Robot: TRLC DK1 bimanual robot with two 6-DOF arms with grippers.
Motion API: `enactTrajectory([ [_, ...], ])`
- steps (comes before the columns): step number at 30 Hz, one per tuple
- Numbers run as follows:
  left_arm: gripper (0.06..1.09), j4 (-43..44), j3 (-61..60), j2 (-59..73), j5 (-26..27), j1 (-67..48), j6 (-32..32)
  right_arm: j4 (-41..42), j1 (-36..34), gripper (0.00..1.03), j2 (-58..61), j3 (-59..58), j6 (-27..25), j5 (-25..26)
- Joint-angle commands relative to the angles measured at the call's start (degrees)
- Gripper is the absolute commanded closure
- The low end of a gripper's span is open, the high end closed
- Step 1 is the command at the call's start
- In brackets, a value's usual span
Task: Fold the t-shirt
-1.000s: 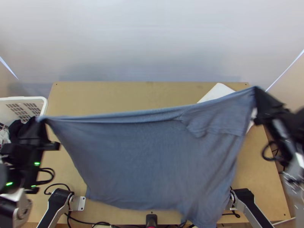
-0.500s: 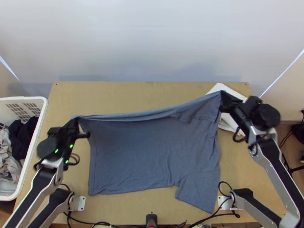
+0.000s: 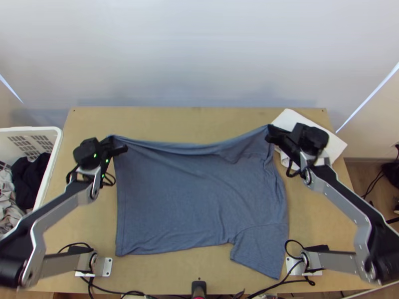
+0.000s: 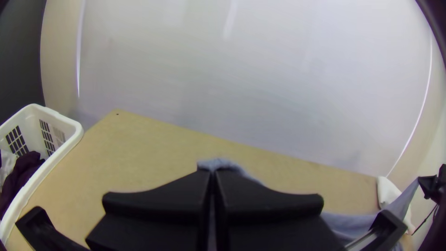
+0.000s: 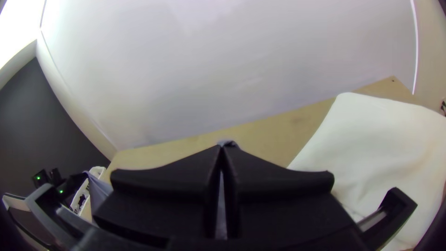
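The t-shirt (image 3: 189, 199) is pinched at its far corners by left gripper (image 4: 213, 172) and right gripper (image 5: 223, 148), its body lying nearward of both.

From my station I'm looking down on a rectangular, light wooden table (image 3: 199, 119). Across its middle and near part I have a blue-grey fabric t-shirt (image 3: 184, 199), its near portion spread out with a sleeve angled toward my near right, its far edge raised at both ends. By the far right corner I see a white, soft cloth (image 3: 331, 143). Thin black cables (image 3: 112, 291) run along the near edge.
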Motion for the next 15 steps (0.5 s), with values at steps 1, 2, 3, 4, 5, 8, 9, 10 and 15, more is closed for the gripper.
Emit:
enactTrajectory([
  [1,1.05,1.11,7.77,12.72,0.99,2.34,-0.43,1.15,-0.67,1.00,12.44,5.00,0.26,0.66],
  [2,1.05,1.11,8.73,13.86,0.99,2.43,-0.43,1.15,-0.76,1.00,14.11,5.97,0.17,0.75],
  [3,1.05,1.11,9.70,15.18,0.99,2.51,-0.52,1.15,-0.85,1.00,15.61,7.03,0.17,1.01],
  [4,1.05,1.11,10.58,16.23,1.08,2.51,-0.61,1.15,-0.93,1.00,16.84,7.99,0.17,1.19],
  [5,1.05,1.11,11.28,16.93,1.35,2.60,-0.61,1.15,-0.93,1.00,17.98,8.87,0.17,1.28],
  [8,1.05,1.11,13.30,19.40,1.52,2.69,-0.52,1.15,-1.02,1.00,20.88,11.60,0.17,2.16],
  [9,1.05,1.02,13.83,20.19,1.61,2.86,-0.52,1.15,-1.02,1.00,21.67,12.30,0.17,2.33],
  [10,1.05,1.02,14.45,20.98,1.70,3.04,-0.52,1.15,-1.02,1.00,22.37,13.00,0.17,2.77],
  [15,1.05,0.67,17.35,24.58,2.05,3.57,-0.08,1.15,-1.37,1.00,25.63,15.81,0.35,4.18],
])
